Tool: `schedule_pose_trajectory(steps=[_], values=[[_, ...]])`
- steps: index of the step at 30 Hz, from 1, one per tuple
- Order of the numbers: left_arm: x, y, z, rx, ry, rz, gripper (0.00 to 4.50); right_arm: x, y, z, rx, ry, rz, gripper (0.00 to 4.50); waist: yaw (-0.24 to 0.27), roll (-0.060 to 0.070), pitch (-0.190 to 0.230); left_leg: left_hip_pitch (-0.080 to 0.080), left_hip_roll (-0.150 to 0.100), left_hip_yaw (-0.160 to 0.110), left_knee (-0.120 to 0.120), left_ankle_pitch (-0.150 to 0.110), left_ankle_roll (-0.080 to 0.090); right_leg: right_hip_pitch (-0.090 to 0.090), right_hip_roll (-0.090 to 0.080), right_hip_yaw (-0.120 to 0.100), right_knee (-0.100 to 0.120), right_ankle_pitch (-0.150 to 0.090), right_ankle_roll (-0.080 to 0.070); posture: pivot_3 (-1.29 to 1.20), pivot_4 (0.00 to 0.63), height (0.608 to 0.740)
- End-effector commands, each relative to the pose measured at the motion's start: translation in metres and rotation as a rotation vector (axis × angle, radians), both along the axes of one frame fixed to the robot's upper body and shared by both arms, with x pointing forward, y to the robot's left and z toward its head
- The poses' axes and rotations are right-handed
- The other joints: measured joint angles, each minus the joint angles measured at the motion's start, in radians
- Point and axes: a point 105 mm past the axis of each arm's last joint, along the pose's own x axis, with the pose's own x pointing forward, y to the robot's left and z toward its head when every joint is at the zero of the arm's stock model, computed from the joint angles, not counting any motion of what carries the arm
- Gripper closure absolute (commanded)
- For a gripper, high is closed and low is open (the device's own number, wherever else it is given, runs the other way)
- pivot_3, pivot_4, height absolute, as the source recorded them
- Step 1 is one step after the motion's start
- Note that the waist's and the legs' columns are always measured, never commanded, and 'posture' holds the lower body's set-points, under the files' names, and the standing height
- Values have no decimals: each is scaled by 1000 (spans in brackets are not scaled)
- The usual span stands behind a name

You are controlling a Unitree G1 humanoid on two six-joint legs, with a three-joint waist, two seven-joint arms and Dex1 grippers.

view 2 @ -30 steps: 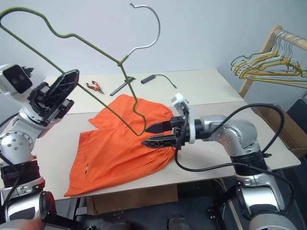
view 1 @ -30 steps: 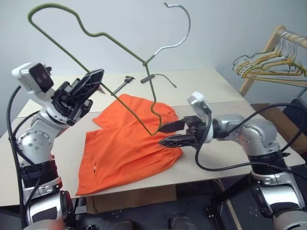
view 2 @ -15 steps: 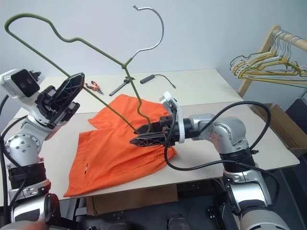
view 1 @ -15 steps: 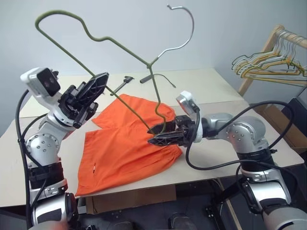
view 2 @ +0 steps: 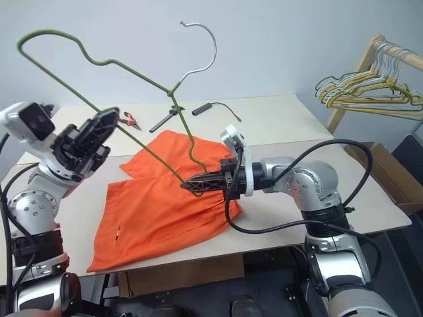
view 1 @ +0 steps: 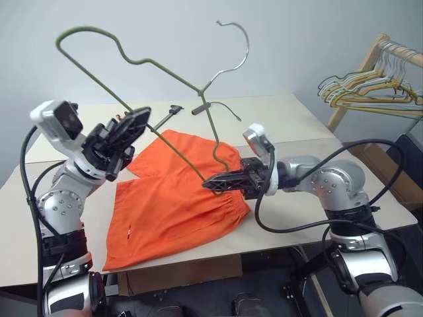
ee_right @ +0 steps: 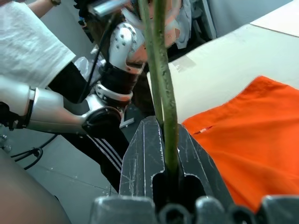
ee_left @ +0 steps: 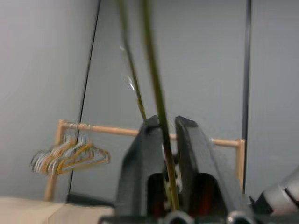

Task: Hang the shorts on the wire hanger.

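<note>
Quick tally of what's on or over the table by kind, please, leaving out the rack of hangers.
Shorts: 1
Wire hanger: 1
Pliers: 1
Black cable: 1
Dark tool: 1
Total: 5

Twin head views look down over the table (view 1: 310, 125); wrist views sit close along each tool.

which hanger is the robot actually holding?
The olive-green wire hanger, held up over the shorts between both grippers. The yellow and pale ones hang bunched on the wooden rack, untouched.
</note>
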Motion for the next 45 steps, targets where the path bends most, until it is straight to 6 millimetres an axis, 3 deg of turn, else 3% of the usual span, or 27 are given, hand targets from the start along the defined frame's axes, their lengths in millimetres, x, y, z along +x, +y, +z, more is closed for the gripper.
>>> schedule_pose_trajectory(steps=[1,6,9,13,17,22,27,31,40,45], values=[[-1,-14,-14,161,5,13,2703,3,-8,16,81,-25,-52,4500,1,0,0,0,0,0,0,0,0,0,0,0,0,0,0,-42,0,740],[-1,-14,-54,481,38,87,1070,11,-34,24,160,26,-185,4500,-1,1,1,0,0,1,-1,0,0,-1,0,0,-1,0,0,-55,0,740],[-1,-3,-70,671,19,140,114,15,-59,13,111,76,-297,4500,-2,1,1,-1,0,1,-1,0,0,-1,0,0,-1,0,0,-55,0,740],[-9,7,-93,904,-26,144,26,13,-104,-16,31,247,-427,4500,3,2,1,-1,1,2,-2,0,0,-1,-1,-1,-4,0,0,-56,0,740],[-17,8,-109,1037,-79,131,26,-3,-152,-49,-115,433,-530,4500,6,2,2,-3,0,4,-3,-1,2,0,-2,0,-10,0,0,-56,0,740],[-25,12,-125,1145,-95,91,26,-28,-189,-95,-343,736,-578,4500,-1,2,2,-4,1,6,-2,-3,5,-1,-2,2,-11,1,1,-54,0,740],[-26,7,-122,1116,-101,82,26,-33,-215,-116,-358,926,-631,4500,0,2,2,-1,1,7,-2,-3,5,1,-1,4,-11,0,2,-50,0,740],[-28,8,-124,1127,-94,82,26,-26,-220,-118,-351,952,-653,4500,-2,3,2,-1,1,8,-1,-3,5,0,-1,5,-11,1,3,-56,0,740],[-26,11,-133,1119,-40,131,26,-19,-196,-122,-280,962,-575,4500,4,3,2,-1,1,7,-1,-3,5,1,-1,5,-11,1,4,-46,0,740],[-25,17,-134,1127,-26,162,26,-16,-192,-121,-249,952,-573,4500,5,3,2,-1,1,7,-1,-3,5,0,-1,5,-11,1,4,-46,0,740]])
